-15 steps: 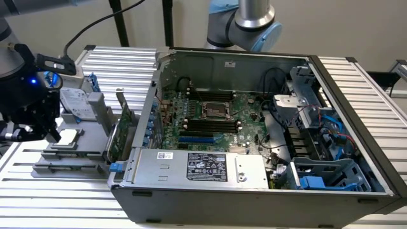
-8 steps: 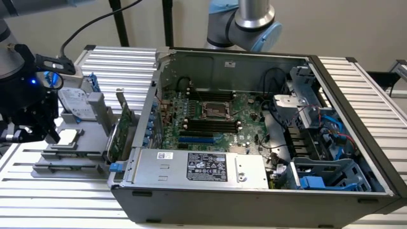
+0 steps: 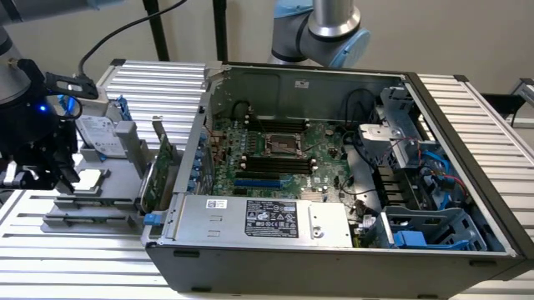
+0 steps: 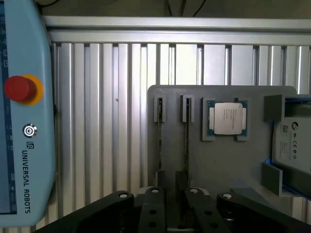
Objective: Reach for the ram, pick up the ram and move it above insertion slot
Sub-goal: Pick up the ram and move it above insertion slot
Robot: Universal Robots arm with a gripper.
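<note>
My gripper point(image 3: 42, 180) hangs over the grey parts holder point(image 3: 100, 194) at the exterior view's left, well away from the open computer case point(image 3: 334, 250). Its two black fingers point(image 4: 153, 211) stand apart, open, with nothing between them. Just past them the holder point(image 4: 223, 165) has two narrow slots point(image 4: 187, 109), each with a thin dark strip seen edge-on. I cannot tell whether either strip is the ram; its green face is hidden. Inside the case, the motherboard point(image 3: 321, 140) has long black memory slots point(image 3: 276, 164) below the processor socket.
On the holder lie a processor chip point(image 4: 227, 118) and a hard drive point(image 4: 293, 141). A green expansion card point(image 3: 164, 159) stands upright between the holder and the case wall. A teach pendant point(image 4: 22, 121) with a red stop button lies on the ribbed table. A second arm point(image 3: 329, 28) rises behind the case.
</note>
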